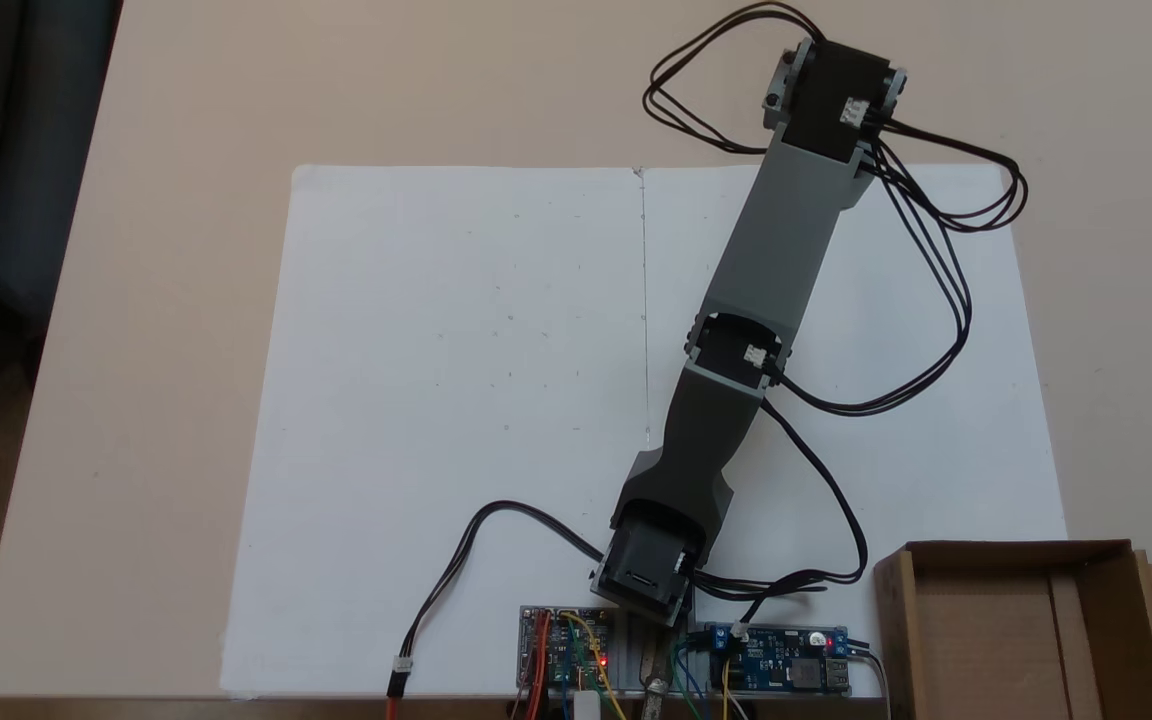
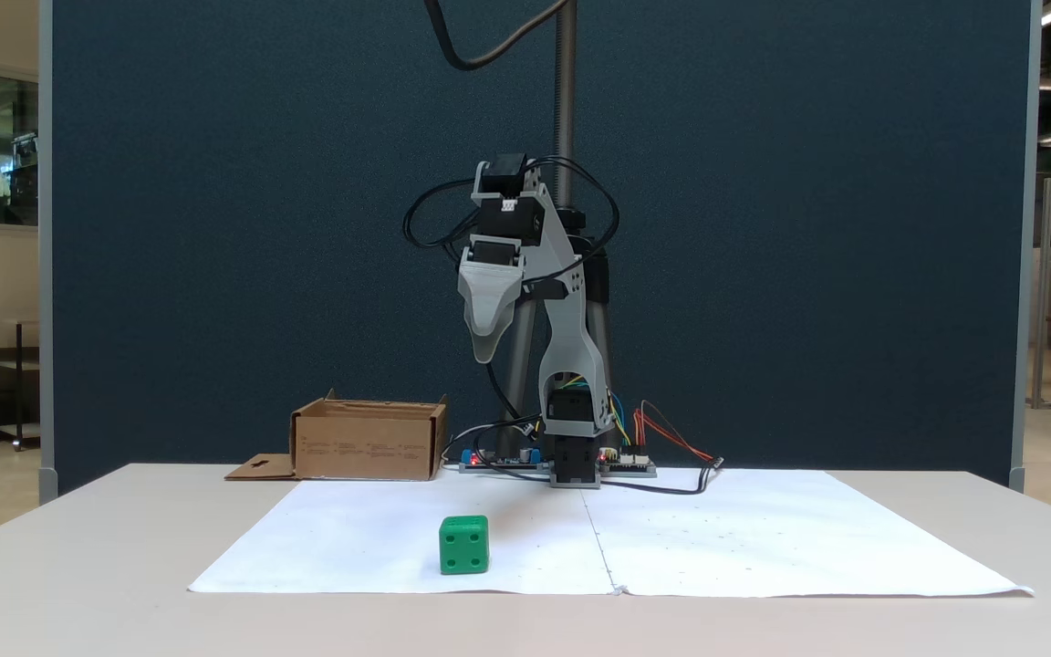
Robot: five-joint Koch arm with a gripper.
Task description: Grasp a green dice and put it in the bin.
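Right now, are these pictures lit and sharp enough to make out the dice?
In a fixed view from the front, even light and sharp focus; the green dice shows its pips clearly. In a fixed view from above, the white paper is evenly exposed.

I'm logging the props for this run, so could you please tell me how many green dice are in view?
1. The green dice sits on the white paper, near its front edge in a fixed view, ahead of the bin. Another could be hidden under the arm.
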